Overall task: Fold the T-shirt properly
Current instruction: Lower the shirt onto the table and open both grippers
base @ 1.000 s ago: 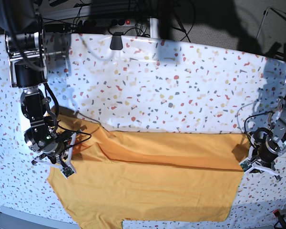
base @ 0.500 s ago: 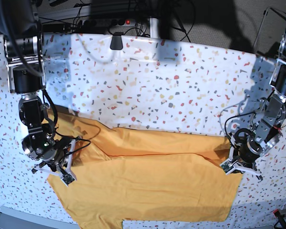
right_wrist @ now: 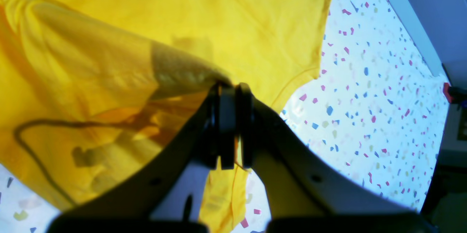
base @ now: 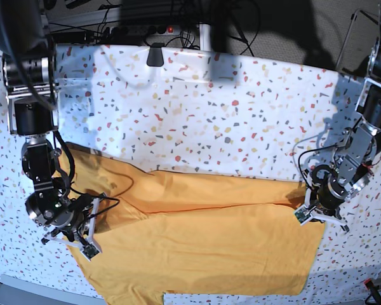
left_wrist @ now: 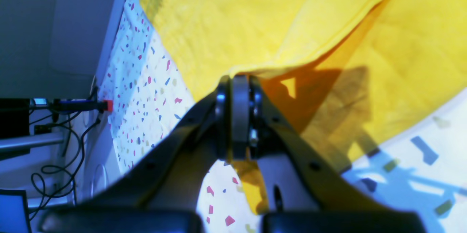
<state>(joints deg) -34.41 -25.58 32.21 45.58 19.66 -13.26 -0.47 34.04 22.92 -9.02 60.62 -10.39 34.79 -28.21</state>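
The orange-yellow T-shirt [base: 203, 235] lies spread across the near half of the table, with a long fold ridge running across its upper part. My left gripper [base: 317, 215] sits at the shirt's right edge in the base view. Its wrist view shows the left gripper [left_wrist: 235, 80] shut on a lifted hem of the T-shirt [left_wrist: 255, 18]. My right gripper [base: 82, 243] is at the shirt's left edge. Up close, the right gripper [right_wrist: 230, 89] is shut on bunched cloth of the T-shirt [right_wrist: 237, 14]. A thin dark line [right_wrist: 33, 152] crosses the raised fabric.
A speckled white tablecloth [base: 228, 121] covers the table. A black clamp [base: 155, 54] sits at the back edge, with cables and a power strip [base: 159, 28] behind it. The table's front edge runs just below the shirt's hem.
My left gripper has moved inward toward the table's middle, dragging the shirt's right edge with it. The right gripper has shifted slightly toward the front edge, still holding cloth.
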